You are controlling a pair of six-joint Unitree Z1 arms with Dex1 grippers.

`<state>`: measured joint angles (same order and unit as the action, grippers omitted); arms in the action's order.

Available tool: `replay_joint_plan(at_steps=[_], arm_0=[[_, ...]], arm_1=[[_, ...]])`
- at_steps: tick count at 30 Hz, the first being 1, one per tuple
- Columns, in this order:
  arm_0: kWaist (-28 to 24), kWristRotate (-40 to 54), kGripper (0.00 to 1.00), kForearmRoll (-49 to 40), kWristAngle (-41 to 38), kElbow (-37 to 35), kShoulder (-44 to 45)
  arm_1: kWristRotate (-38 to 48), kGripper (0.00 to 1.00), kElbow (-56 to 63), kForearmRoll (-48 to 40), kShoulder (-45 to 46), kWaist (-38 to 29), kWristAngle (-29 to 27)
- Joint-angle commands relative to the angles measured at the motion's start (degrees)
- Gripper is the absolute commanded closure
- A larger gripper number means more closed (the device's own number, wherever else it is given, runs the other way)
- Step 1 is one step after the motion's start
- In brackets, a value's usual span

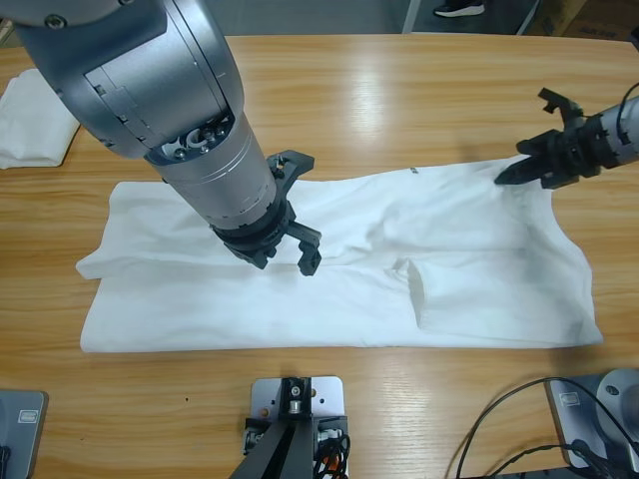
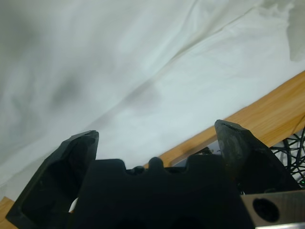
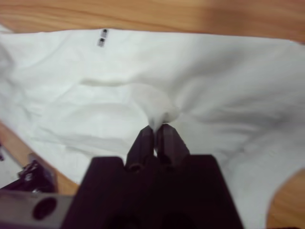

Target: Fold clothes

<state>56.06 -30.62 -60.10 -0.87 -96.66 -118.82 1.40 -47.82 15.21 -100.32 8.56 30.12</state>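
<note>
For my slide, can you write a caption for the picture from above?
Left gripper hovers open over the white T-shirt on the wooden table while the right gripper pinches a fold near its far edge.

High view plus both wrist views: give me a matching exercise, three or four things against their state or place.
Things:
1. left pincer
2. right pincer
3. white T-shirt
4. folded white cloth

States:
a. shut, pinching fabric
b. at the table's far corner, apart
c. open over the shirt
d. spread across the wooden table

Pairs: 1-c, 2-a, 3-d, 4-b
</note>
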Motion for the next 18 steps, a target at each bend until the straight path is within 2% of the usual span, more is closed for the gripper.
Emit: replay_joint_plan(at_steps=[1, 5, 7, 8, 9, 10, 14, 16, 18], arm_0=[[0.63, -0.74, 0.041, -0.54, -0.63, 1.56, -3.26], [0.63, -0.76, 0.041, -0.54, -0.68, 1.56, -3.33], [0.63, -0.76, 0.041, -0.53, -0.65, 1.56, -3.35], [0.63, -0.76, 0.041, -0.54, -0.65, 1.56, -3.4], [0.63, -0.76, 0.041, -0.54, -0.66, 1.56, -3.42], [0.66, -0.81, 0.041, -0.54, -0.66, 1.56, -3.44], [0.89, -1.02, 0.041, -0.46, -0.63, 1.54, -3.53], [0.95, -1.15, 0.041, -0.46, -0.63, 1.47, -3.53], [0.98, -1.48, 0.038, -0.4, -0.63, 1.47, -3.44]], arm_1=[[0.09, 1.0, -0.06, 4.7, -8.16, -0.58, -2.79], [-0.79, 1.0, -4.92, 14.62, -14.45, -1.44, -2.95], [-0.49, 1.0, -8.1, 20.45, -14.92, -2.73, -6.07], [0.05, 0.866, -8.91, 21.67, -14.12, -3.1, -7.53], [0.18, 0.263, -9.29, 21.96, -12.8, -3.18, -7.36], [0.18, 0.017, -9.63, 21.96, -10.93, -3.36, -6.95], [-0.1, 0.0, -12.19, 22.16, -1.21, -6.86, -9.27], [-0.82, 0.0, -13.04, 19.96, 3.37, -9.93, -6.04], [-1.53, 0.0, -13.78, 18.29, 3.92, -12.9, -3.17]])
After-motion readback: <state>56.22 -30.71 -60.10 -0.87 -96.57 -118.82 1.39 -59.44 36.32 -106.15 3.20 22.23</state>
